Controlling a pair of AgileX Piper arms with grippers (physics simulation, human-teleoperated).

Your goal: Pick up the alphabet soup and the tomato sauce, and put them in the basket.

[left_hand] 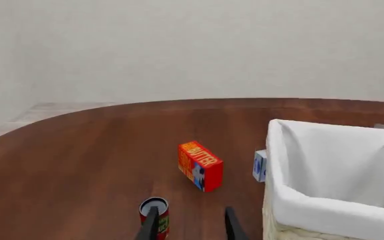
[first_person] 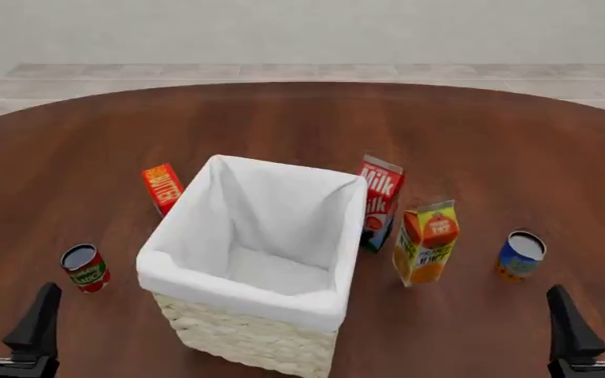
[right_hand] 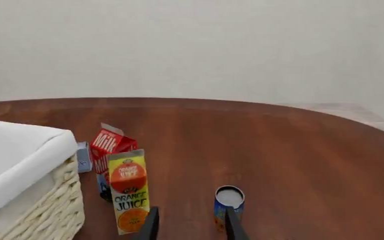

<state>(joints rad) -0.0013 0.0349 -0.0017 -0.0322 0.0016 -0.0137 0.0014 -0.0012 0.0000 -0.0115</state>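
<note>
The tomato sauce [first_person: 85, 268], a red can with a green band, stands upright to the left of the basket [first_person: 242, 293]. My left gripper [first_person: 3, 315] is open and empty, nearer the table's front edge than the can. In the left wrist view the can [left_hand: 154, 215] shows just past one fingertip [left_hand: 150, 227]. The alphabet soup [first_person: 520, 255], a blue can with an orange base, stands upright at the right. My right gripper [first_person: 597, 315] is open and empty, a little nearer the front edge than it. In the right wrist view that can [right_hand: 229, 206] lies beyond one fingertip [right_hand: 233, 225].
A red butter box [first_person: 161, 187] lies behind the basket's left corner. A milk carton [first_person: 378, 203] and an orange juice carton [first_person: 425, 242] stand between the basket and the alphabet soup. A small blue-white box [left_hand: 259, 166] sits against the basket's far side.
</note>
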